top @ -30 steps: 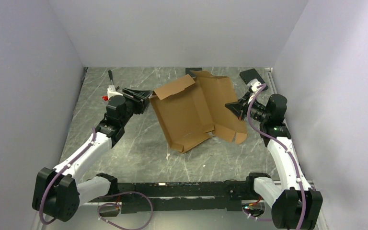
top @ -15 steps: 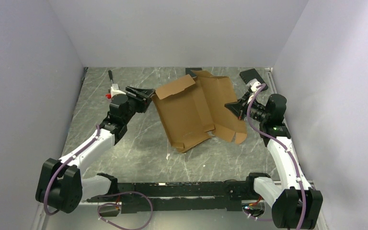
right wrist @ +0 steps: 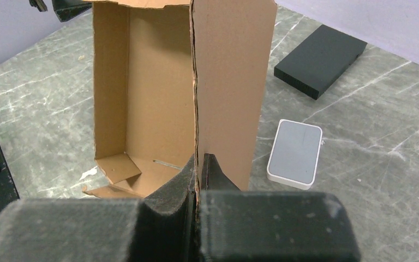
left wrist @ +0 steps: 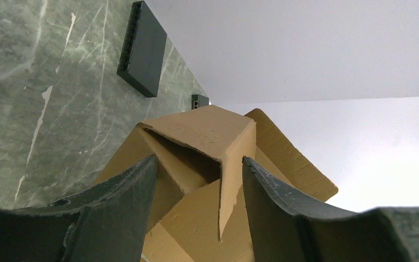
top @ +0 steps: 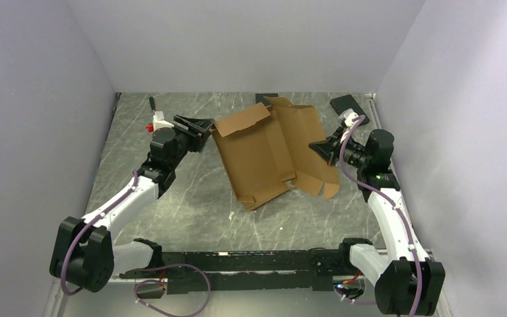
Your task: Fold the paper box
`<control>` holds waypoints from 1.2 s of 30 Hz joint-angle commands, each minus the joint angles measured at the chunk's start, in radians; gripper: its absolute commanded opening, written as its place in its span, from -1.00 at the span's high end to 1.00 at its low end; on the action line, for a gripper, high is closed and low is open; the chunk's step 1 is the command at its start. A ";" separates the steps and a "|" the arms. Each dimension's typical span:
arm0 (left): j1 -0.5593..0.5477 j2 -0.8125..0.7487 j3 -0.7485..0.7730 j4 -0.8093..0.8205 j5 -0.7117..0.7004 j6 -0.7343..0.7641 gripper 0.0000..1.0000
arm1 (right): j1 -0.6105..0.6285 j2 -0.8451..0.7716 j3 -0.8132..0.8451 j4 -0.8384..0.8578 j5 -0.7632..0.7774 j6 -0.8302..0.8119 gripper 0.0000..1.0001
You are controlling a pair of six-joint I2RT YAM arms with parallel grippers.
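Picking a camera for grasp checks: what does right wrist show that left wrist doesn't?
Only right wrist: right hand shut on a panel edge of the brown corrugated cardboard box; small white rounded case lying on the grey-green marbled tabletop. Only left wrist: left hand open, a box corner between its fingers. Both: the box, the tabletop, a black rectangular slab each.

White arm links (top: 122, 203), bulky black joints (top: 82, 254), looping purple cables (top: 340, 165)

Pale walls (top: 237, 39), grey marbled tabletop (top: 191, 198)
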 commanded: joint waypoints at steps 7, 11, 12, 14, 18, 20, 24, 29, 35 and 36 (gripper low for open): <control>-0.005 0.040 0.077 0.054 0.009 0.047 -0.27 | 0.010 -0.002 0.020 -0.010 -0.051 -0.031 1.00; -0.005 0.051 0.083 0.054 0.015 0.057 -0.28 | 0.009 -0.013 0.021 -0.006 -0.105 -0.026 1.00; -0.005 0.053 0.084 0.053 0.015 0.059 -0.28 | 0.009 -0.016 0.021 -0.001 -0.121 -0.022 1.00; -0.005 0.056 0.085 0.051 0.016 0.061 -0.27 | 0.010 -0.020 0.019 0.007 -0.141 -0.010 1.00; -0.004 0.052 0.081 0.048 0.012 0.066 -0.28 | 0.007 -0.023 0.023 0.010 -0.166 -0.001 1.00; -0.004 0.049 0.076 0.048 0.011 0.066 -0.28 | 0.005 -0.025 0.029 0.004 -0.168 -0.003 1.00; -0.001 0.041 0.064 0.050 0.009 0.065 -0.29 | -0.004 -0.034 0.035 -0.006 -0.170 -0.005 1.00; 0.004 0.044 0.057 0.054 0.023 0.062 -0.29 | -0.007 -0.043 0.036 -0.006 -0.214 -0.008 1.00; 0.008 0.052 0.060 0.062 0.043 0.065 -0.29 | -0.007 -0.051 0.044 -0.018 -0.267 -0.025 1.00; 0.008 0.053 0.060 0.063 0.047 0.065 -0.29 | -0.007 -0.051 0.044 -0.017 -0.272 -0.023 1.00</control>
